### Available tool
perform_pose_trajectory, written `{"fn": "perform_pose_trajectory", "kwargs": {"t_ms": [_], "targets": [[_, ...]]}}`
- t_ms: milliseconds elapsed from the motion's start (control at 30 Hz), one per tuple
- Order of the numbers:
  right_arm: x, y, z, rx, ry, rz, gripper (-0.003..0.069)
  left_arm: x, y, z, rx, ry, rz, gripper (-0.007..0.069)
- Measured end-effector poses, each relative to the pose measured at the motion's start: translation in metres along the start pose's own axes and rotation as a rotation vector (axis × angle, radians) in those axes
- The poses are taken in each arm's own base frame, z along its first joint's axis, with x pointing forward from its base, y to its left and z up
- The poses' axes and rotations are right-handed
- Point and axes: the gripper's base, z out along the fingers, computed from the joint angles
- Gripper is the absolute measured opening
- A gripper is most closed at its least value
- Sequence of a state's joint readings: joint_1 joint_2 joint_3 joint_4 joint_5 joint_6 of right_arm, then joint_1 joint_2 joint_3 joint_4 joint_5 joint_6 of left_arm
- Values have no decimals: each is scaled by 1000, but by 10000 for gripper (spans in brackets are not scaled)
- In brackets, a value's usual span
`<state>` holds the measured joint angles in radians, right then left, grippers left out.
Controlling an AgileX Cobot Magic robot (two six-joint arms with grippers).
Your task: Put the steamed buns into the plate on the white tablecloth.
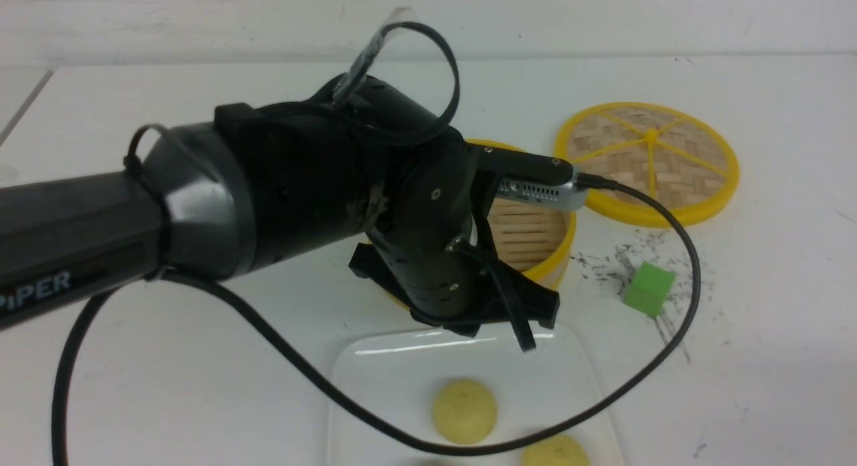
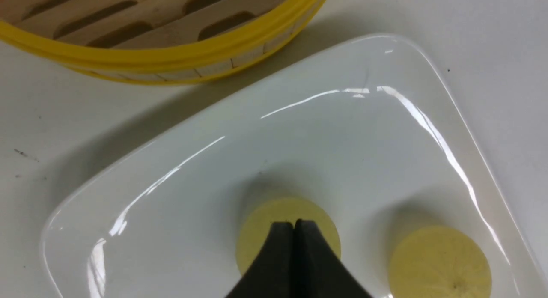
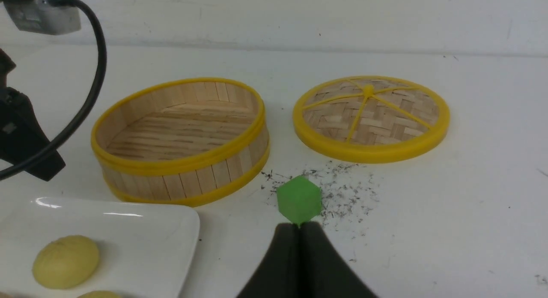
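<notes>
Pale-yellow steamed buns lie in the glossy white plate on the white tablecloth. In the left wrist view two buns rest inside the plate. My left gripper is shut and empty, held above the plate, its tips in line with one bun. My right gripper is shut and empty, well above the cloth, pointing toward the green cube. The right wrist view also shows the plate and the buns.
The empty bamboo steamer stands just behind the plate, with its woven lid flat to its right. The green cube sits on dark scuff marks right of the steamer. My left arm and its cable span the middle.
</notes>
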<state>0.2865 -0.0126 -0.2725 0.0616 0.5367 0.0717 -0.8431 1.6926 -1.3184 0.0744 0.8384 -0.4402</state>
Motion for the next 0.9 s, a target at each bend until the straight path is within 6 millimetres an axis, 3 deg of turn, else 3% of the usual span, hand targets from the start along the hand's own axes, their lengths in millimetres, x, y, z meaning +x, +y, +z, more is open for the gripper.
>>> {"fn": "perform_pose_trajectory", "kwargs": {"t_ms": [700, 900], "targets": [[1, 0, 1, 1, 4, -1, -6, -1, 2, 0, -24, -11, 23, 19], [28, -5, 13, 35, 85, -13, -6, -1, 3, -1, -27, -14, 27, 27]]}}
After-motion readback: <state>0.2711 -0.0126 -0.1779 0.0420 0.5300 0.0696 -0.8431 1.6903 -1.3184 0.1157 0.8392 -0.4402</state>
